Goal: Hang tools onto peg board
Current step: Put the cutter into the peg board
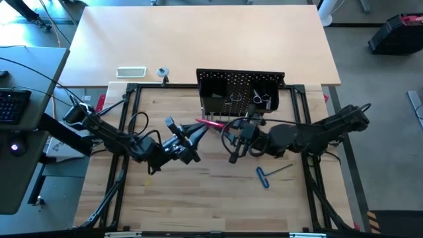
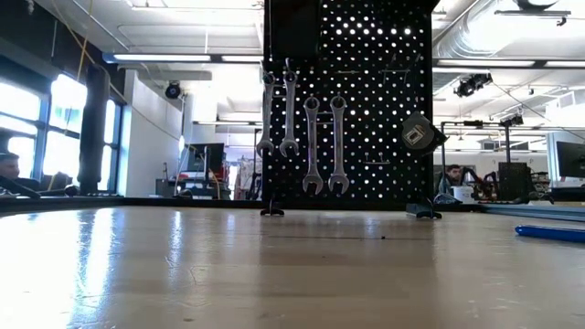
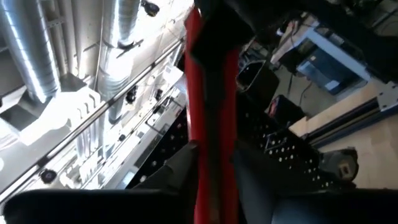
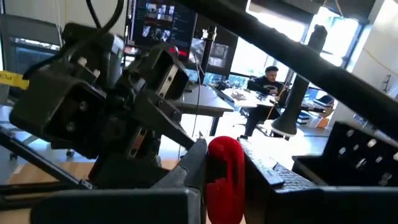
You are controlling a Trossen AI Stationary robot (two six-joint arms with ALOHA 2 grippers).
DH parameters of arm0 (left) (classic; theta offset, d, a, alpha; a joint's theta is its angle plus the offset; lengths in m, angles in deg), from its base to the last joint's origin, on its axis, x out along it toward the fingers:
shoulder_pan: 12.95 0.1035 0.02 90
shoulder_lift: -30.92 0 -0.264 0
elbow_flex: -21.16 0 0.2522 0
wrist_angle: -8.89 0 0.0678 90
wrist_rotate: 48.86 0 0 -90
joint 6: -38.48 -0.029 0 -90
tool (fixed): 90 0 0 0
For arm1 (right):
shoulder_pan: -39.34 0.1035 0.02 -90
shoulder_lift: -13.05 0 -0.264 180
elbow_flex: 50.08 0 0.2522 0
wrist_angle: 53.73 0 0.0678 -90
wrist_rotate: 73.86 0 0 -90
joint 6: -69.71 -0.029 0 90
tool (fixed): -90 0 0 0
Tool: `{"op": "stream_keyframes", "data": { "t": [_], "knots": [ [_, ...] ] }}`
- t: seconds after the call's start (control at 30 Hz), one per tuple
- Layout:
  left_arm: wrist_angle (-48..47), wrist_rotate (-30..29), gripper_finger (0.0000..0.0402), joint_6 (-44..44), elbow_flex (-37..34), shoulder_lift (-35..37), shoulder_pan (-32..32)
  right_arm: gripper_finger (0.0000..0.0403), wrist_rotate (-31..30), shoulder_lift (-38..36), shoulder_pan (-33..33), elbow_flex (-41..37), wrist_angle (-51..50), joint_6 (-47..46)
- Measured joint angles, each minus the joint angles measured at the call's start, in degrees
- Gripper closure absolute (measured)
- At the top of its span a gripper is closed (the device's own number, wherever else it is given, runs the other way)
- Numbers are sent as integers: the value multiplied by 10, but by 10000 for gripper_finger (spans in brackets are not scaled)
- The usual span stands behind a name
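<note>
The red-handled tool [image 1: 213, 123] is held in the air in front of the black peg board [image 1: 241, 92], between my two grippers. My left gripper [image 1: 197, 129] comes from the table's left and is shut on it. My right gripper [image 1: 232, 131] comes from the right and is shut on its other end. The peg board stands upright in the low view [image 2: 366, 100], with several silver wrenches [image 2: 313, 146] hanging on its pegs. A black L-shaped key with a blue end [image 1: 266, 174] lies flat on the table near the right. My left gripper pinches the red handle [image 3: 211, 155] between its two fingers [image 3: 180, 168]. The handle runs on past the fingertips toward the other gripper, and the tool is clear of the table. My right gripper has the rounded red end [image 4: 225, 171] between its two fingers [image 4: 194, 165], coming level from the table's right. The tool is lifted clear, and the left gripper [image 4: 124, 106] shows just beyond it.
A small round tool [image 2: 419, 134] hangs on the peg board's right part. A black tubular frame [image 1: 125, 132] rims the wooden work area. A white tray [image 1: 131, 71] and a small silver item [image 1: 162, 73] lie on the far table behind the frame.
</note>
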Motion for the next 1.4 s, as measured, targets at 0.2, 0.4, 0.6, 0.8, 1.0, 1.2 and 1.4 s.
{"op": "stream_keyframes", "data": {
  "t": [0.2, 0.4, 0.6, 0.8, 1.0, 1.2, 1.4],
  "knots": [
    [-2, -33, 290, -14, 0, 13, -15, 357, 18, -1, 1, 67, -92, 12],
    [-10, -86, 274, -11, 0, 23, -38, 357, 19, -1, 11, 141, -196, 10],
    [-77, -119, 271, 35, 0, 22, -69, 357, 19, -1, 12, 213, -277, 14],
    [-231, -121, 271, 182, 0, 22, -96, 357, 35, -1, 2, 273, -344, 14],
    [-432, -22, 271, 416, 0, 22, -105, 357, 71, -1, -27, 304, -371, 14],
    [-542, 83, 271, 574, 0, 21, -96, 357, 113, -1, -79, 314, -380, 12],
    [-566, 152, 271, 626, 0, 12, -93, 357, 178, -1, -168, 314, -397, -22]
  ]
}}
